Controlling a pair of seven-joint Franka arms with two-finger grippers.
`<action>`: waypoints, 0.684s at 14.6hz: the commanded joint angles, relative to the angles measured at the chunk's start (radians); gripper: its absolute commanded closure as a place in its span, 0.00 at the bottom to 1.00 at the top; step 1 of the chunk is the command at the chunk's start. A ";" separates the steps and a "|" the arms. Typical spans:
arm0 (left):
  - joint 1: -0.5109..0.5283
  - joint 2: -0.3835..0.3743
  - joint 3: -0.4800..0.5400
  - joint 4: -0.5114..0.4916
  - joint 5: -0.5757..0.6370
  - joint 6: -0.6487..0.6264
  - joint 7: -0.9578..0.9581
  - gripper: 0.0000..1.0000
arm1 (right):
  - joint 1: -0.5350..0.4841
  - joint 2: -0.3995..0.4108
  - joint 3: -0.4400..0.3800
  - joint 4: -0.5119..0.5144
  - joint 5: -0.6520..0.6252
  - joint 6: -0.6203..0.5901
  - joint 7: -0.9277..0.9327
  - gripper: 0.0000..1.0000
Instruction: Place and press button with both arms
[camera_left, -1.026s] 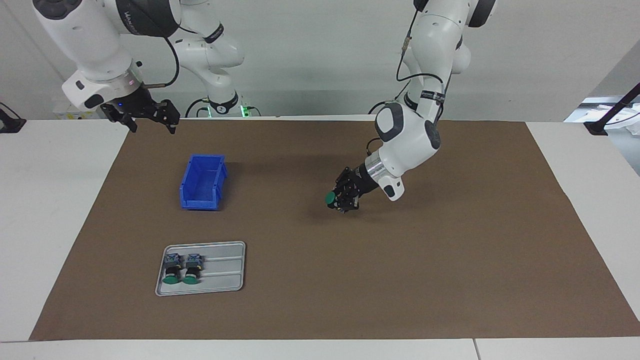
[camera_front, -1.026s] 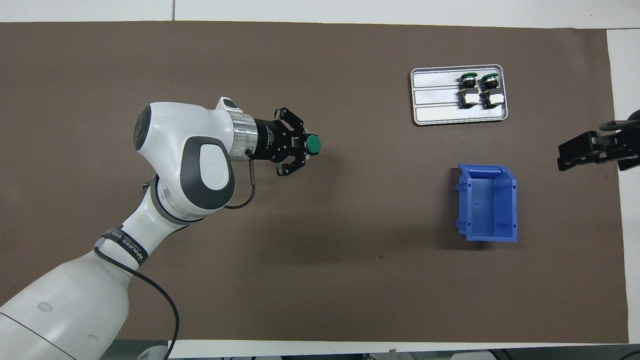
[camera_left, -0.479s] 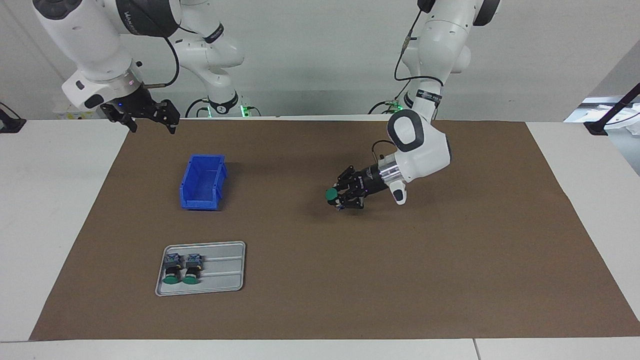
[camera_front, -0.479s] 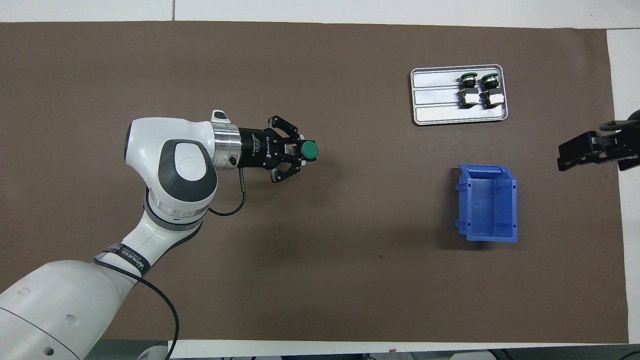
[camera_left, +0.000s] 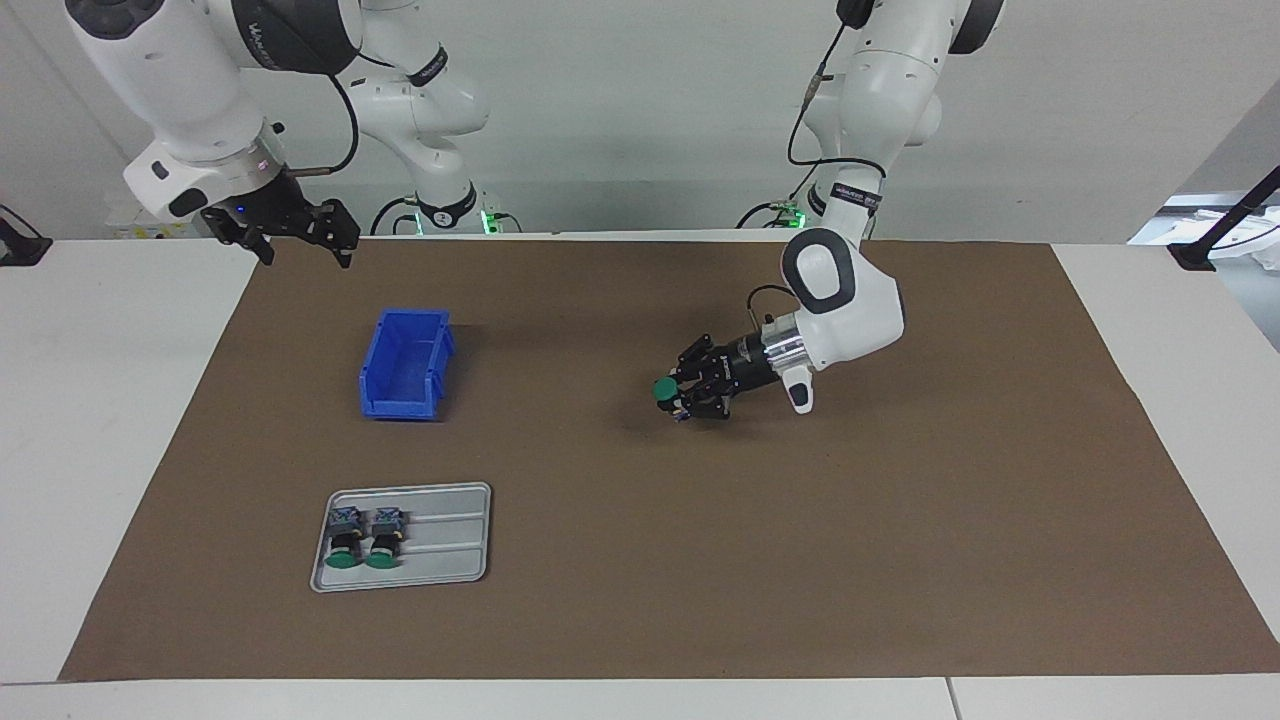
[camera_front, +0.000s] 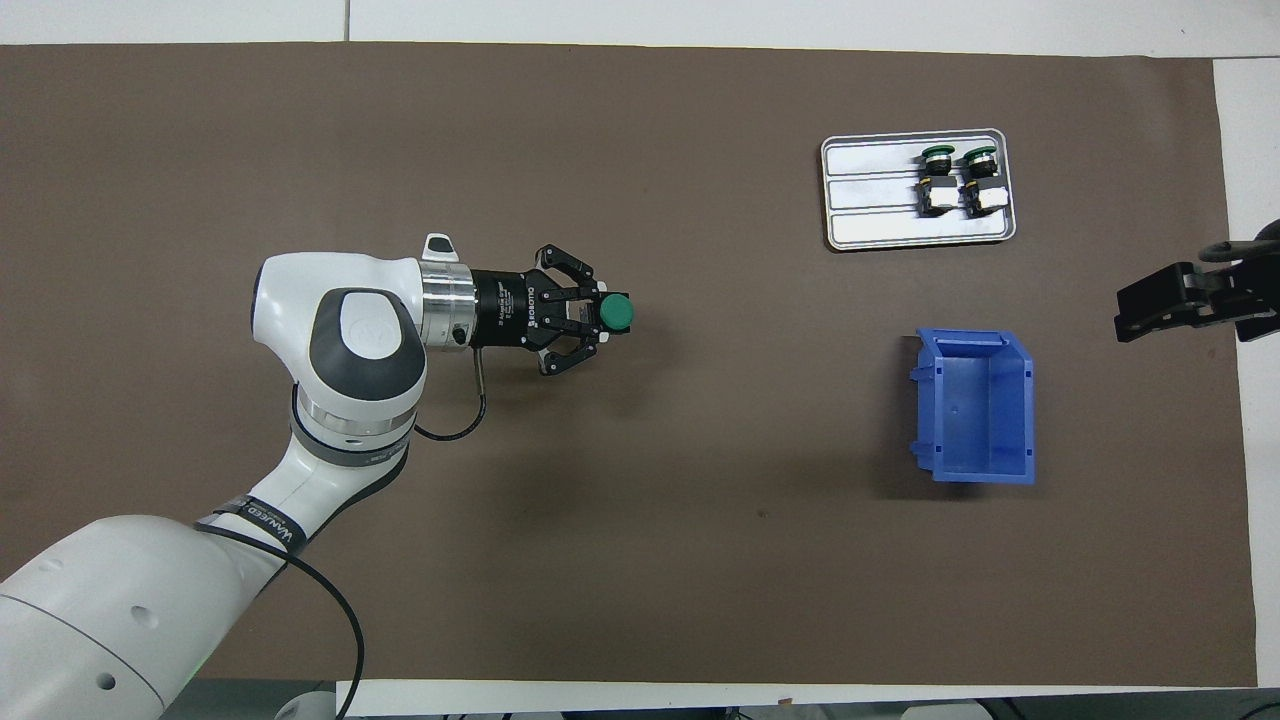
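Over the bench's (camera_left: 900, 560) middle, left hand (camera_left: 681, 397) grips the button (camera_left: 664, 389) by its stiff block body, light, cap free; right hand (camera_left: 300, 236) waits, spread wide.

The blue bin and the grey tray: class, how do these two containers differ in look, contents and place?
The blue bin is deep with tall walls; the grey tray is flat and shallow. The bin appears empty; the tray holds two green-capped buttons side by side. The bin lies nearer to the robots than the tray. Both rest on the brown mat toward the right arm's end of the table.
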 joint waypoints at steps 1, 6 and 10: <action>0.023 -0.009 -0.001 -0.025 -0.032 -0.039 0.063 1.00 | -0.006 -0.014 0.002 -0.014 0.004 0.003 -0.024 0.02; 0.055 0.052 -0.001 -0.014 -0.130 -0.122 0.181 1.00 | -0.006 -0.013 0.002 -0.015 0.004 0.003 -0.024 0.02; 0.072 0.080 -0.001 -0.016 -0.215 -0.187 0.263 1.00 | -0.006 -0.013 0.002 -0.015 0.004 0.003 -0.024 0.02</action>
